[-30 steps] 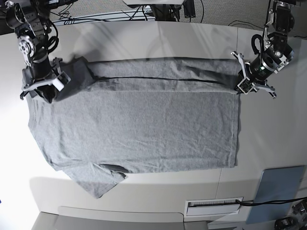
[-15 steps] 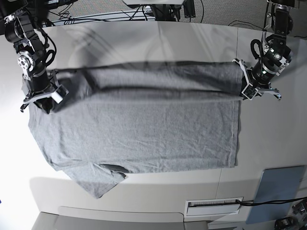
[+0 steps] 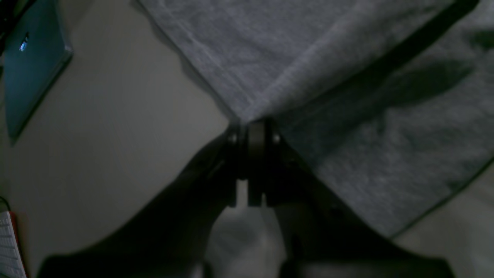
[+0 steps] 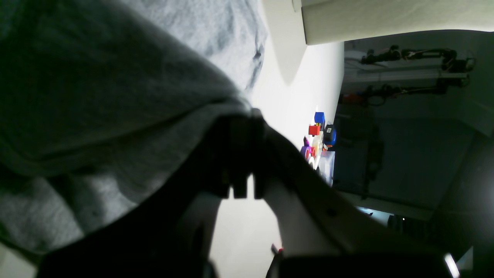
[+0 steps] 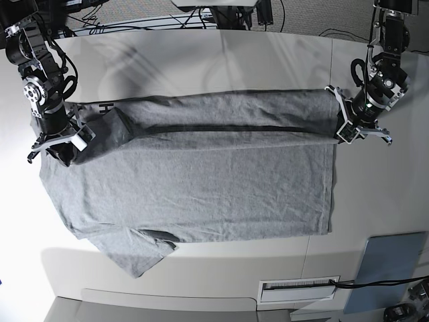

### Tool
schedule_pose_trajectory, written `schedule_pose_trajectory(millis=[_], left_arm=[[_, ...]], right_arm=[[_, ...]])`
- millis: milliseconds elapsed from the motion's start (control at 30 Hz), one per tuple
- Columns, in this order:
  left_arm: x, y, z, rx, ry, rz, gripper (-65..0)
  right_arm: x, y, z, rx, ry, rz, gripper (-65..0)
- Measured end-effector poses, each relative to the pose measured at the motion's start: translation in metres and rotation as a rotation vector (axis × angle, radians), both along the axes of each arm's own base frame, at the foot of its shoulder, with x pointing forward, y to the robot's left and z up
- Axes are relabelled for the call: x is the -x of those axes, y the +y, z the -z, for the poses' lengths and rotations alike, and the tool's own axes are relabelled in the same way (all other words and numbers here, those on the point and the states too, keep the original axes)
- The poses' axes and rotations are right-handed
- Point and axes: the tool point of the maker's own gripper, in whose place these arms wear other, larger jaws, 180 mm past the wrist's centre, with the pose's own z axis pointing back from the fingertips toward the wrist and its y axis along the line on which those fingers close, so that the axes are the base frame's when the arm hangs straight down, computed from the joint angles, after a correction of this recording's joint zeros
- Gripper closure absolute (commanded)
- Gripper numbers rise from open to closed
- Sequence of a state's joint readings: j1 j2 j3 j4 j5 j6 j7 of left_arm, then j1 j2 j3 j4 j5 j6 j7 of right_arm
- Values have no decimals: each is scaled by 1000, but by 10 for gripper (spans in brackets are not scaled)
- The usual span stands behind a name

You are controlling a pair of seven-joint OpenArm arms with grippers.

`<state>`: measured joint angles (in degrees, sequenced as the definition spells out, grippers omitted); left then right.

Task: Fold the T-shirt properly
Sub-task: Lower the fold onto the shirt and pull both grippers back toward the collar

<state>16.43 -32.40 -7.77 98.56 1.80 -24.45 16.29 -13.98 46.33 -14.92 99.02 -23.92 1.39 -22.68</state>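
Black lettering (image 5: 104,107), base view only

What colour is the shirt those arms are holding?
The T-shirt is heather grey, with some black lettering on the side facing up; the base view shows it best.

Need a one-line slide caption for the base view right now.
Both grippers, left and right, shut on the far edge of the grey T-shirt, lifting it over the white table.

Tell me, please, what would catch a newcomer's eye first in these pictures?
A big grey T-shirt covers the middle of the table, its far edge lifted into a long fold. The left gripper and the right gripper pinch that edge at either end. A small heap of coloured blocks shows in the right wrist view.
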Motion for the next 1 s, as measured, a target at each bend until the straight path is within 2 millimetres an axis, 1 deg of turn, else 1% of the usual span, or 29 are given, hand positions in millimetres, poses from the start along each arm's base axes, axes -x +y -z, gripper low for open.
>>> schedule_pose_trajectory(millis=[133,167,200,267,333,400,467,633,700,733,767,800,867,900,1000], left_arm=[[0,0,0,0,1,0,0],[0,0,0,0,0,0,0],[0,0,0,0,0,0,-22],[0,0,0,-1,2,-1,-131],[0,0,1,-1,5,-3,-230],[1,1,1,-1,6,-4,-295],[2,3,3,-11,20,-10,-312],[5,5,8,-3,56,-32,-311],[6,0,7,67,66,-53,-301],[6,-4,5,113,66,-63,-275],[6,-7,3,156,67,-77,-233],[6,-8,3,196,79,-99,-177],[6,-12,3,273,96,-138,-40],[5,-14,2,307,95,-158,0],[4,-23,5,390,87,-232,0]], right_arm=[[0,0,0,0,0,1,0],[0,0,0,1,0,1,-9],[0,-1,0,2,2,6,-54],[1,-3,1,7,5,17,-142],[1,-5,1,10,8,24,-199],[1,-5,1,10,7,24,-212],[1,-5,1,10,8,24,-211],[5,-13,4,27,26,68,-211],[6,-13,4,-41,9,101,-210],[6,-15,3,-70,-9,123,-209],[8,-16,4,-100,-15,143,-191],[10,-17,5,-117,-23,166,-149],[17,-19,10,-151,-33,207,-47],[20,-19,13,-169,-28,224,0],[31,-20,24,-269,-15,298,0]])
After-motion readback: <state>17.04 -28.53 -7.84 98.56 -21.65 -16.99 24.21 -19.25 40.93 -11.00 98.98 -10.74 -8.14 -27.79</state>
